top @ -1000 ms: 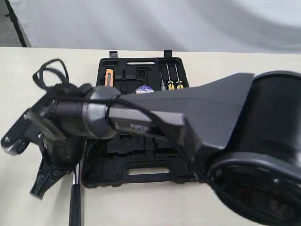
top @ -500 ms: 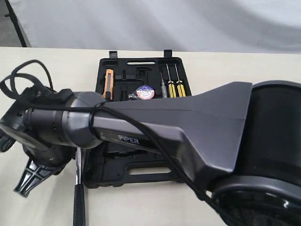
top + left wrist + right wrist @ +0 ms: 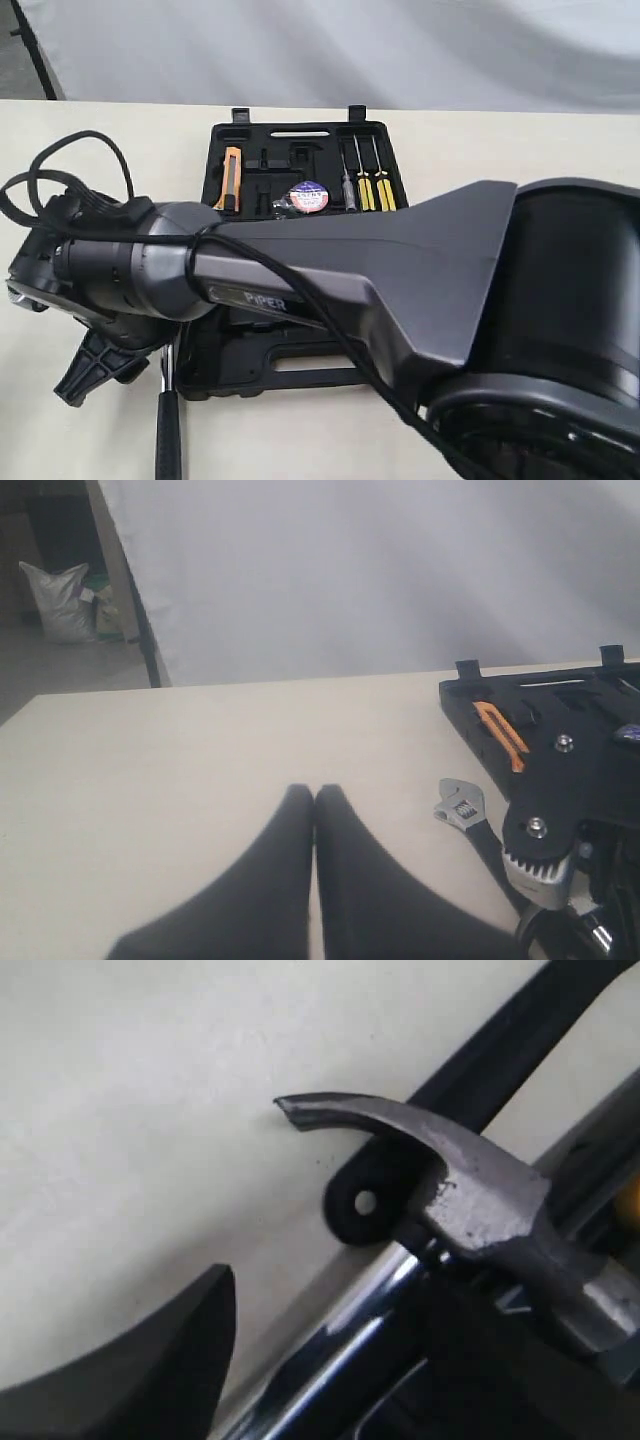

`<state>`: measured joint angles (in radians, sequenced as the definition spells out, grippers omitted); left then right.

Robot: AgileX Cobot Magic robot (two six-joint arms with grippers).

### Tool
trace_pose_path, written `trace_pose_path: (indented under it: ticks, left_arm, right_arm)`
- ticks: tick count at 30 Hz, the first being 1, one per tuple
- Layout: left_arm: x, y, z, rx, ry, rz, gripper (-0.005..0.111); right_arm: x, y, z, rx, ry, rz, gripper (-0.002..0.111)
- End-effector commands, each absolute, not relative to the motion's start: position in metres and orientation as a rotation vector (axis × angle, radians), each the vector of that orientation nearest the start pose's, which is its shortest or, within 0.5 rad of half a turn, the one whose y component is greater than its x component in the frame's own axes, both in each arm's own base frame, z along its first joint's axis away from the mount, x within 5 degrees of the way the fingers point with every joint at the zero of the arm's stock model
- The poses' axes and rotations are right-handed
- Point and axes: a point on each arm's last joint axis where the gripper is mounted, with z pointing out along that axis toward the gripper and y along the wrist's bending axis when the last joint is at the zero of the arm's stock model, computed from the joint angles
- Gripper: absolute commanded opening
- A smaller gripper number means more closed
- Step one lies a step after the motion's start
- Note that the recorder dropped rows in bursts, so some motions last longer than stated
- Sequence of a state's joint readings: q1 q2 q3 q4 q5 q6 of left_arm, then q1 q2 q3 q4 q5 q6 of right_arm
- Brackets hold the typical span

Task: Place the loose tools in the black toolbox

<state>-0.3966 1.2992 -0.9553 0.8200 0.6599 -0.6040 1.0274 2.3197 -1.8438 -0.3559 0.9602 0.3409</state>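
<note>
1 black-handled, chrome-shafted claw hammer (image 3: 167, 435) is lying on the cream table (image 3: 520, 135), outside the 1 large black moulded plastic toolbox (image 3: 230, 375) and just beside its near left corner. The toolbox is lying open in 2 halves.

In the right wrist view the hammer's grey steel head is crossing the holed end of the black handle of 1 silver-jawed adjustable wrench (image 3: 462, 810). The wrench is also resting on the table, beside the toolbox's left edge.

1 black tape roll (image 3: 307, 196) with a white-purple label is sitting inside the far half. Beside it are 1 orange utility knife (image 3: 231, 172) and 3 screwdrivers (image 3: 365, 190), 2 yellow-handled and 1 grey.

The right gripper (image 3: 335, 1320) is reaching across to the left. Its 2 dark fingers are standing wide apart on either side of the hammer's shaft, gripping nothing.

The left gripper (image 3: 315, 795) is hovering over bare table, its 2 fingers pressed together and holding nothing.
</note>
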Motion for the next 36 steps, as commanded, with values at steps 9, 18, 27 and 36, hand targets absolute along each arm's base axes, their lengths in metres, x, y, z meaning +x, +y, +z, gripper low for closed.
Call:
trace_pose_path:
  ticks: [9,18,27,36]
  left_arm:
    - [0.263,-0.066,0.307,0.306,2.223,0.348,0.001]
    - [0.263,-0.066,0.307,0.306,2.223,0.348,0.001]
    - [0.263,-0.066,0.307,0.306,2.223,0.348,0.001]
    - [0.263,-0.066,0.307,0.306,2.223,0.348,0.001]
  right_arm:
    - [0.276,0.401,0.128,-1.146,2.549,-0.118,0.0]
    - [0.262,0.413,0.127,-1.274,2.51,-0.007,0.0]
    - [0.278,0.399,0.181,-1.082,2.488,0.063,0.0]
    - [0.295,0.388,0.162,-0.92,2.574,0.008,0.007]
